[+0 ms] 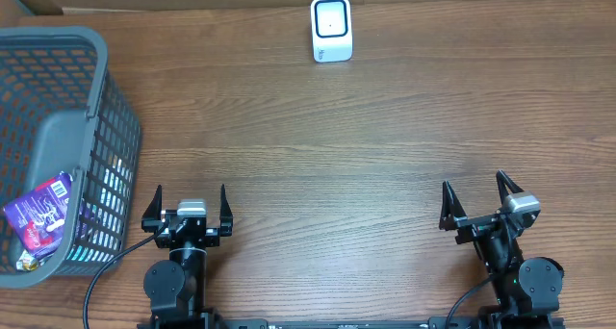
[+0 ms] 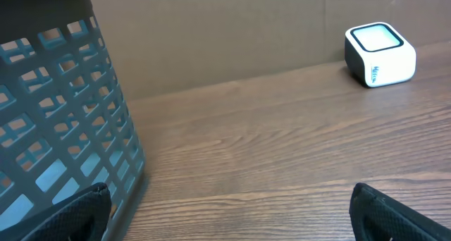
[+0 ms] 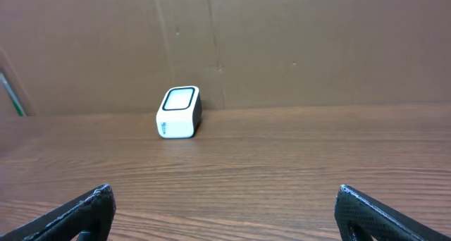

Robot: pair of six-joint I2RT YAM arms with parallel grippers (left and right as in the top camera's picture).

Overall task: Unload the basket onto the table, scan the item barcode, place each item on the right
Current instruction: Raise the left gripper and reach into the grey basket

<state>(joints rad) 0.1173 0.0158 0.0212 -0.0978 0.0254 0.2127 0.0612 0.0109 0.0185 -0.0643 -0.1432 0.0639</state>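
A purple snack packet [image 1: 40, 216], the item, lies inside the grey mesh basket [image 1: 106, 117] at the left edge of the table. The white barcode scanner [image 1: 331, 29] stands at the far middle of the table; it also shows in the left wrist view as the scanner [image 2: 379, 54] and in the right wrist view as the scanner [image 3: 179, 112]. My left gripper [image 1: 190, 204] is open near the front edge, just right of the basket, holding nothing. My right gripper [image 1: 478, 199] is open at the front right, also holding nothing.
The basket's wall [image 2: 63, 114] fills the left side of the left wrist view. A brown cardboard wall [image 3: 282, 44] runs along the back of the wooden table [image 1: 337, 146].
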